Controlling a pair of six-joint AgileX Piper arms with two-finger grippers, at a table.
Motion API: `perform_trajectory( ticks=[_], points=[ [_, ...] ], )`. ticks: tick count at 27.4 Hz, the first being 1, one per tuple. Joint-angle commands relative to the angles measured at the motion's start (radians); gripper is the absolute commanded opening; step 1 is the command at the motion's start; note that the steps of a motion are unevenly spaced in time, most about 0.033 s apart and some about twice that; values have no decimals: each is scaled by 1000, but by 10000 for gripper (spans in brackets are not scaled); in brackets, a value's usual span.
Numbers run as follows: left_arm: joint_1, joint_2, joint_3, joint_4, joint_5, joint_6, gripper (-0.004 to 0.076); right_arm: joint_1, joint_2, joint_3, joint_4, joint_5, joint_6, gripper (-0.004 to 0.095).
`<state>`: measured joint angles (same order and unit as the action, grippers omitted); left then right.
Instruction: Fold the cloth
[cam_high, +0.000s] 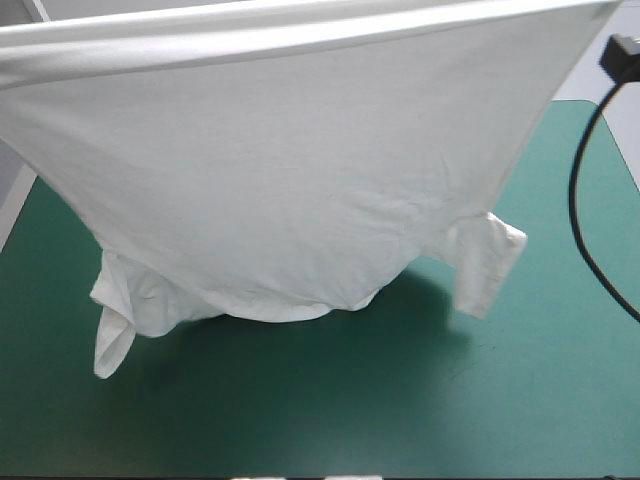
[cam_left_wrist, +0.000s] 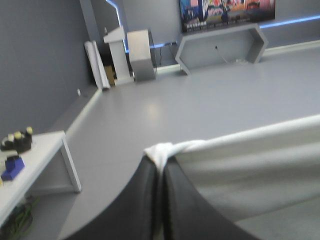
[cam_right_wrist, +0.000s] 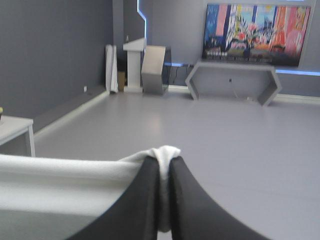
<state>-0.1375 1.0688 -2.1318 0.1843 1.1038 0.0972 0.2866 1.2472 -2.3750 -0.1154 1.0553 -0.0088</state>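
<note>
The white T-shirt (cam_high: 300, 180) hangs lifted above the desk (cam_high: 400, 420), stretched wide like a sheet. Its taut upper edge runs high over the desk's far edge, reaching almost from the desk's left side to its right side. The cloth narrows downward, and its lower part sags in soft folds above the teal-green cover near the desk's middle, clear of the surface. One sleeve (cam_high: 485, 260) dangles toward the desk's right edge, just above the cover. The other sleeve (cam_high: 115, 335) droops toward the desk's left edge, and its end hangs above the cover.

The left gripper (cam_left_wrist: 161, 165) is raised well above the desk. Its black fingers (cam_left_wrist: 140, 200) are clenched to a pointed arch, with a bunched corner of the T-shirt (cam_left_wrist: 250, 160) pinched at the tips. The right gripper (cam_right_wrist: 162, 160) is raised above the desk as well. Its fingers (cam_right_wrist: 145, 200) are pressed together around a small fold of the T-shirt (cam_right_wrist: 60, 175), whose edge stretches away from that grip as a tight white band.
</note>
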Motion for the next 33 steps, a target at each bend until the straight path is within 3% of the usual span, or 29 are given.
perform_trajectory(
  ticks=[1, 5, 11, 20, 26, 28, 33],
  points=[
    [2, 14, -103, 76, -124, 41, -10, -6, -21, -107, -113, -93, -29, -14],
    [2, 32, -219, 60, -175, 59, -10, -6, -24, -192, -110, -95, -29, -14],
    [2, 62, -288, -35, -155, 74, -10, -6, -19, -217, -23, -84, -35, -14],
    [2, 308, -290, -150, -150, 70, -10, -6, 195, -217, 21, -129, -33, -14],
    [2, 484, -368, -211, -263, 59, -10, -6, 327, -217, 21, -342, -33, -14],
    [2, 558, -470, -184, -263, 67, -10, -6, 361, -217, 8, -507, -33, -14],
    [2, 565, -533, -149, -273, 67, -10, -6, 353, -219, 6, -551, -33, -14]
  ],
)
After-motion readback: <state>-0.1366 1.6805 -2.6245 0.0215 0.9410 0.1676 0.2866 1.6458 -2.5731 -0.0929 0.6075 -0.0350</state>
